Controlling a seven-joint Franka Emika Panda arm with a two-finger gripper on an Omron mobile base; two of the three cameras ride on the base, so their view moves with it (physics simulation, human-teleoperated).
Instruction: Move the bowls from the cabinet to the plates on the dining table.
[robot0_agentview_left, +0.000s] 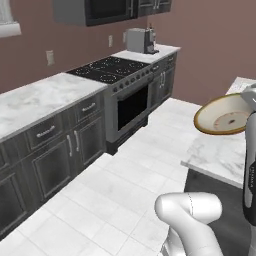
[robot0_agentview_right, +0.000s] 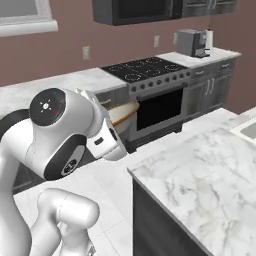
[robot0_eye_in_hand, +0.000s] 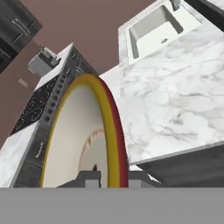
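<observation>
Near dining table, rim-gripped bowl, seemingly unlabelled

The bowl looks like smooth glazed ceramic, cream inside with a mustard-yellow rim. The island surface reads as polished white marble with grey veins over a dark base. The low drawer cabinets show dark wood grain with silvery metal handles. The floor is pale, smooth tile.

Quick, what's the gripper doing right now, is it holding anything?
Gripper: shut on the rim of the cream bowl, carried tilted on edge near the marble island top.
</observation>
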